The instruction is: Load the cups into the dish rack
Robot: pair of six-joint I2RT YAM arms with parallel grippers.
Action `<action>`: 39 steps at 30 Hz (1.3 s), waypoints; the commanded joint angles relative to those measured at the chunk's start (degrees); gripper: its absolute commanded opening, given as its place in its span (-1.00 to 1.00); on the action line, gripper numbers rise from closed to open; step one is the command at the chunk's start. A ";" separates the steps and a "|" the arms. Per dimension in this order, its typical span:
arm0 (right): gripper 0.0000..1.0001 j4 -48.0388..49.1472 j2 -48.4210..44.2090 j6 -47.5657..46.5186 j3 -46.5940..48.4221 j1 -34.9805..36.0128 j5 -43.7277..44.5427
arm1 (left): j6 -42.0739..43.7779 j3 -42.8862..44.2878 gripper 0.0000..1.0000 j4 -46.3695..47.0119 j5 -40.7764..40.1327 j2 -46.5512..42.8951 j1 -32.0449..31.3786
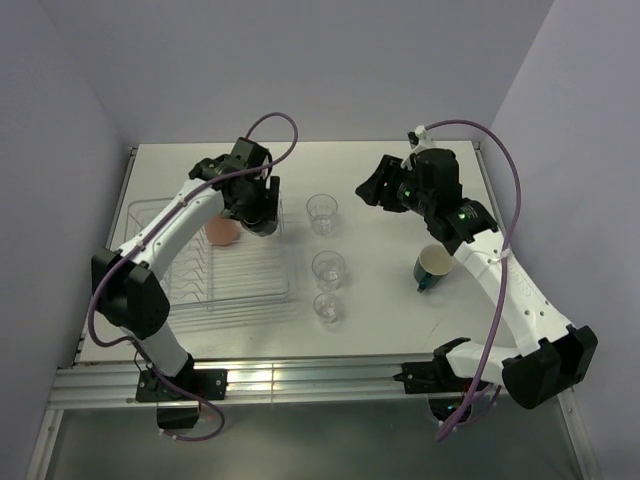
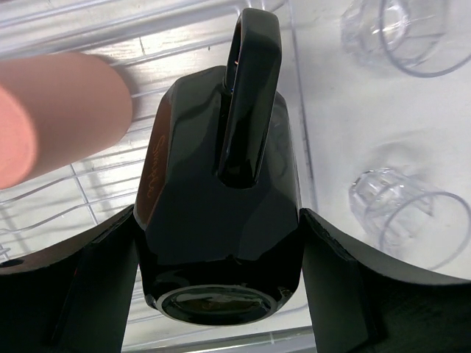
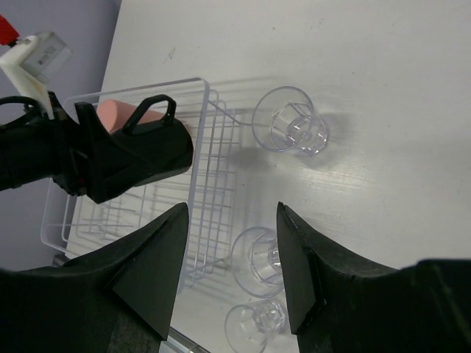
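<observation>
My left gripper [image 1: 258,218] hangs over the clear dish rack [image 1: 245,280], shut on a black handled mug [image 2: 221,213]. The mug's base faces the wrist camera and its handle [image 2: 250,95] is on top. A salmon-orange cup [image 1: 224,231] lies in the rack just left of the mug. Three clear tumblers [image 1: 322,212] [image 1: 329,268] [image 1: 328,308] stand on the table right of the rack. A dark green mug [image 1: 433,267] with a white inside sits further right. My right gripper [image 1: 375,186] is open and empty, raised above the table near the far tumbler.
The rack's right rim [image 3: 199,147] runs close to the tumblers [image 3: 291,125] [image 3: 257,261]. My right arm [image 1: 500,290] passes just behind the green mug. Purple walls close in the white table [image 1: 390,330] at the back and sides.
</observation>
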 commanded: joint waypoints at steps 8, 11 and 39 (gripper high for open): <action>0.18 1.50 0.15 -2.29 -1.82 -0.33 0.20 | 0.91 5.66 -1.00 -0.76 -6.55 4.55 -1.61; 0.18 1.77 0.50 -2.29 -2.08 -0.33 -0.15 | 1.08 5.92 -1.00 -1.11 -6.37 6.05 -1.69; 0.17 2.91 2.61 -2.29 -3.40 -0.25 -1.29 | 3.02 2.41 -0.81 -0.50 -6.29 12.29 -0.03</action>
